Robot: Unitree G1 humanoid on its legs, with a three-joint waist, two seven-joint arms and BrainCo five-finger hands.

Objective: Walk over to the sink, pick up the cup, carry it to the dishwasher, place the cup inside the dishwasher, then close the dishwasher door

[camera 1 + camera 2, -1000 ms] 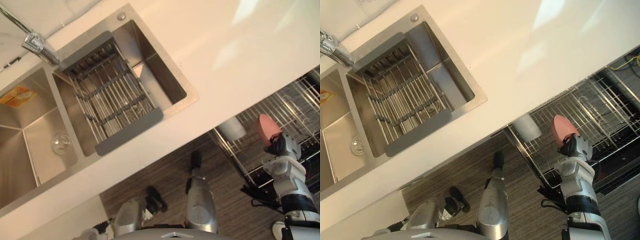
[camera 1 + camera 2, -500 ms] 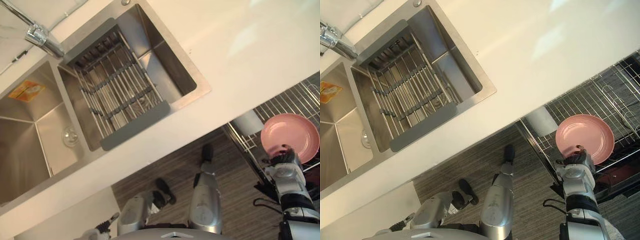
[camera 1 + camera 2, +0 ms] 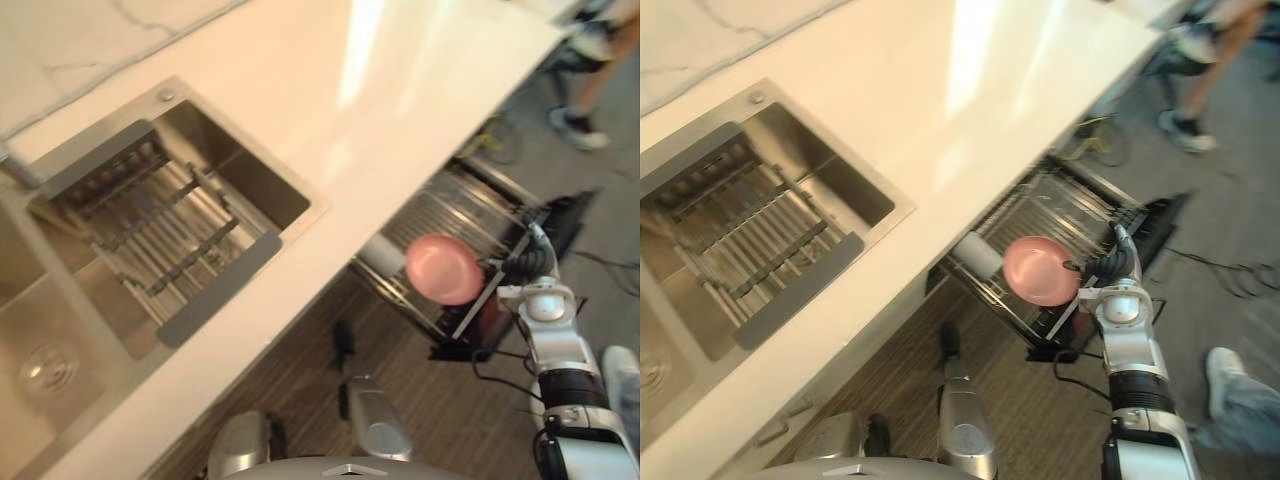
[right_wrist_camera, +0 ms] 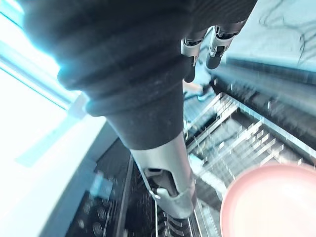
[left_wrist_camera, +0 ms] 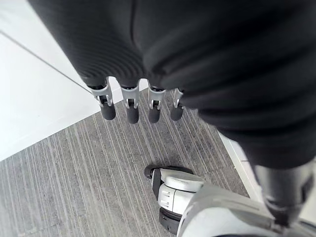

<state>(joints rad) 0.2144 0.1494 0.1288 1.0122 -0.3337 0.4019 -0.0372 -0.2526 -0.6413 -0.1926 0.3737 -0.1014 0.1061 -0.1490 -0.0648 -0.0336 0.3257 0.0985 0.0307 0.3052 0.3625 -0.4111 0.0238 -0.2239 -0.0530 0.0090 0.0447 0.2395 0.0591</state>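
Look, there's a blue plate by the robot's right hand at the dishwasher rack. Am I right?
No. The plate is pink, not blue; the right eye view shows it. It is by the right hand at the dishwasher rack.

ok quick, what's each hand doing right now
left hand: open, holding nothing
right hand: open, just let go of the pink plate, above the dishwasher rack

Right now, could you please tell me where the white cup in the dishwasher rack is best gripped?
I'd grip the cup round its side wall, from above and the floor side: it looks plain and round, no handle showing, and sits in the rack corner by the counter edge, with the plate close beside.
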